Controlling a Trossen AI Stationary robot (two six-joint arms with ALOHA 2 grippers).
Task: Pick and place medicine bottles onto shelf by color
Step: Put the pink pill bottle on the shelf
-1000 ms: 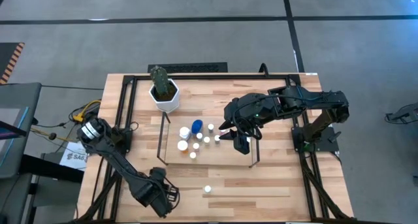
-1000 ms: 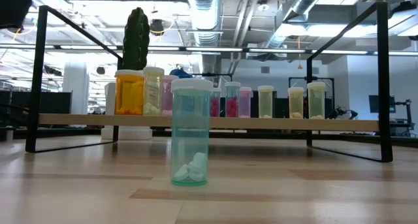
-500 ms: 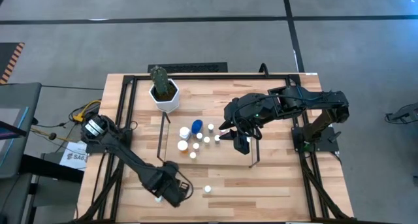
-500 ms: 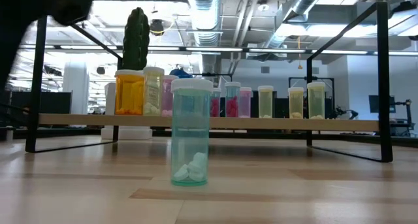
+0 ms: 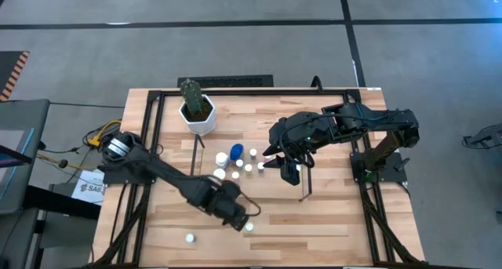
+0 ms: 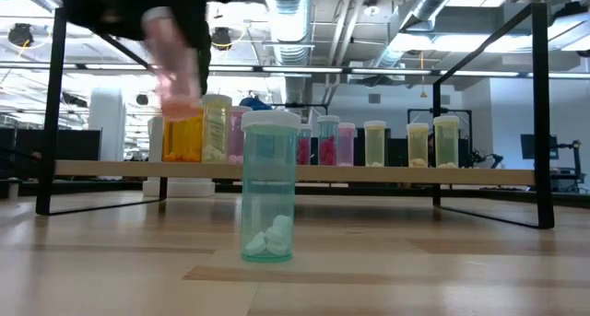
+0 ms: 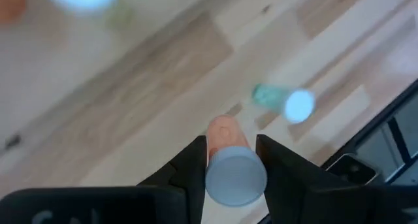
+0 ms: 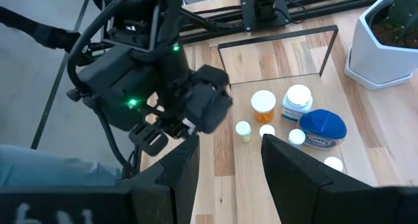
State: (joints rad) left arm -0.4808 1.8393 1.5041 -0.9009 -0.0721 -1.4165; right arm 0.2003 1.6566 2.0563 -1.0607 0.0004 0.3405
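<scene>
My left gripper (image 5: 235, 214) is over the near middle of the table, shut on a pink medicine bottle with a white cap (image 7: 230, 168). The bottle also shows blurred in the low view (image 6: 175, 76). A teal bottle (image 5: 249, 227) stands upright on the table just beside the gripper; it also shows in the low view (image 6: 268, 187). Another white-capped bottle (image 5: 189, 238) stands near the front edge. The shelf (image 5: 267, 187) carries several bottles, one with a blue cap (image 5: 236, 151). My right gripper (image 8: 228, 178) is open and empty above the shelf's right part (image 5: 286, 171). My left gripper pinches the pink bottle between its two fingers (image 7: 194, 160), on the bottle's sides just below the cap (image 7: 225, 138). The fingers come from above, pointing down. The bottle hangs cap up, lifted clear of the table.
A white hexagonal pot with a cactus (image 5: 198, 110) stands at the shelf's far left corner. The shelf's thin black metal legs (image 5: 193, 163) stand at its short ends. A black frame (image 6: 544, 113) surrounds the table. Bare wood lies along the table's near edge.
My left gripper has gone from the near left corner toward the table's right and a little toward the far edge, up to the teal bottle, and has come into the low view with the pink bottle. A white-capped bottle now shows where the gripper was.
</scene>
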